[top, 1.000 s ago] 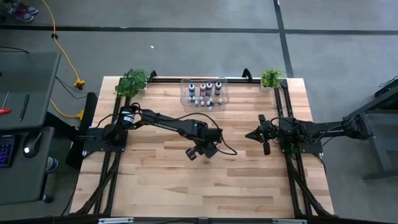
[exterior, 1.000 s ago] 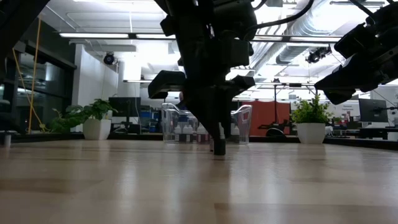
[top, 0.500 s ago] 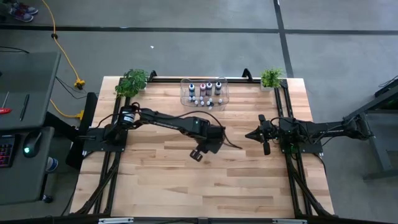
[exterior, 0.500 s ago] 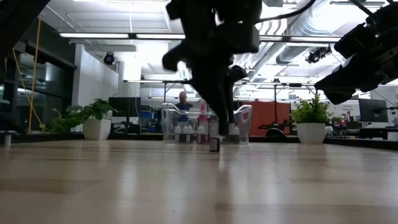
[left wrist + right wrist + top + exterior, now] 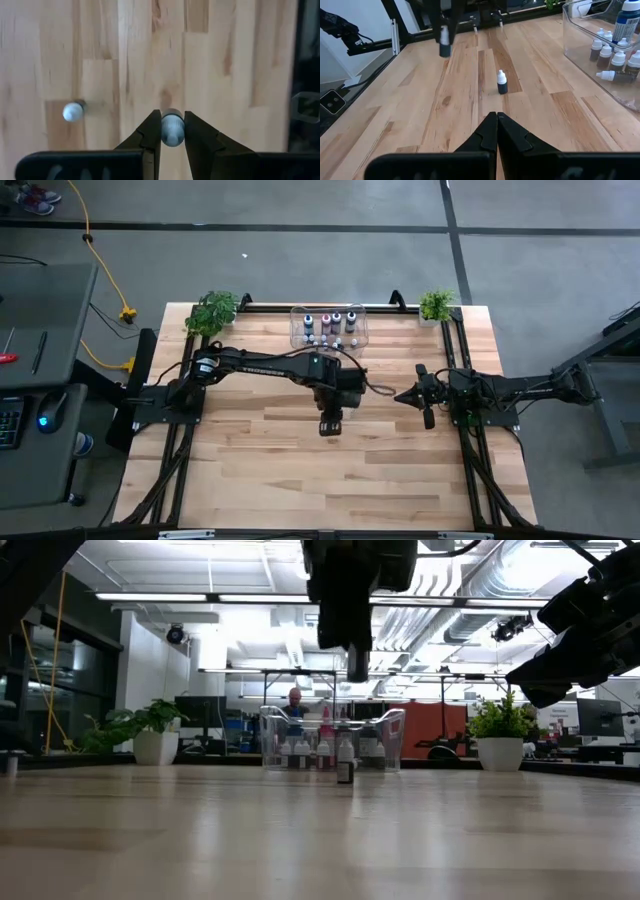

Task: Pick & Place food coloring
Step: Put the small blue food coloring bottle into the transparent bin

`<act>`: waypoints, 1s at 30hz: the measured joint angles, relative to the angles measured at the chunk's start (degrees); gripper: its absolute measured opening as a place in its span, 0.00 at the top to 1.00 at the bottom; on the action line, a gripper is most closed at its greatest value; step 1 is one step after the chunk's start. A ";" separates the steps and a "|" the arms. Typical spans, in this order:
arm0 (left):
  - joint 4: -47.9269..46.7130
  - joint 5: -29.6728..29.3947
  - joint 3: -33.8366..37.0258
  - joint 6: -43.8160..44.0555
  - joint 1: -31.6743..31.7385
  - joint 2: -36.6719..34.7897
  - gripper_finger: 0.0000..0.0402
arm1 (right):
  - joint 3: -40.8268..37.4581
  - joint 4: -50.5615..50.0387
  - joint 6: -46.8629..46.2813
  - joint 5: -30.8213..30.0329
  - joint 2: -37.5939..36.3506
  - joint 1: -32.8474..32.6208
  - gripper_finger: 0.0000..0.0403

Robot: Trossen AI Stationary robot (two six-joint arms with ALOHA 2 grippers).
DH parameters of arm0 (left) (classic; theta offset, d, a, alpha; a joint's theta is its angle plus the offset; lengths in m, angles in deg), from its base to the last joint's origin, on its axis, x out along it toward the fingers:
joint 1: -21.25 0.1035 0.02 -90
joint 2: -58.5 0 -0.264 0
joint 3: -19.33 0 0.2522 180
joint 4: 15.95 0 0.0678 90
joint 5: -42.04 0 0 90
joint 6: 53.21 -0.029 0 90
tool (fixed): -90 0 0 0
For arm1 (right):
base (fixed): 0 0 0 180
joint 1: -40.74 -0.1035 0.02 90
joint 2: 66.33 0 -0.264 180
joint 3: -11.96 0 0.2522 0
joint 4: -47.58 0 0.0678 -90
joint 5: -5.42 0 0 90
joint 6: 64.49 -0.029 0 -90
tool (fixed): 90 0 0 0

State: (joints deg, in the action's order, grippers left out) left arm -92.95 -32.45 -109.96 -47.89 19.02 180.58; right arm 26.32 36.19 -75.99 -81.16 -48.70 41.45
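1. Now my left end effector [image 5: 172, 120] is clenched on one small bottle [image 5: 172, 131] with a white cap, which sits between the two fingers.
2. I hold this bottle in the air over the middle of the tabletop [image 5: 250, 470], on the near side of the clear bin [image 5: 580, 45]. It does not touch the wood.
3. A second small bottle [image 5: 502, 82], dark with a white cap, stands upright alone on the tabletop. It is near the place under my left end effector, and it is apart from the bin.
4. The other bottles [image 5: 328, 328] are in the bin at the far edge of the tabletop: some bigger ones with coloured bodies and several small pale ones.
5. My right end effector [image 5: 496, 120] is closed with nothing in it, and it waits at the right side of the tabletop.
6. My judgement is that the task is near its end, with one bottle outside on the wood, one in my grasp and most of the set in the bin.
7. I cannot tell from this moment alone whether the bottles go out of the bin or into it, so I cannot say where the held bottle belongs.
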 joint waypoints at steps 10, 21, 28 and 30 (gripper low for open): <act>-5.26 -5.11 -3.45 16.84 2.33 -0.35 0.86 | -0.02 0.02 0.00 0.00 0.00 0.00 1.00; -11.92 -20.74 -3.82 23.74 3.86 -6.41 0.86 | 0.00 -0.07 0.00 0.00 -0.01 0.00 1.00; -15.48 -32.30 -3.82 27.16 4.15 -9.18 0.86 | -0.01 0.01 0.00 0.00 0.02 0.01 1.00; -15.41 -34.45 -3.82 27.71 4.15 -9.17 0.86 | -0.02 0.02 -0.02 0.02 0.02 0.02 1.00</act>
State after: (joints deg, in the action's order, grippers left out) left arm -108.36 -66.90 -113.78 -20.18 23.16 171.41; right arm 26.30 36.21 -76.01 -81.14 -48.68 41.47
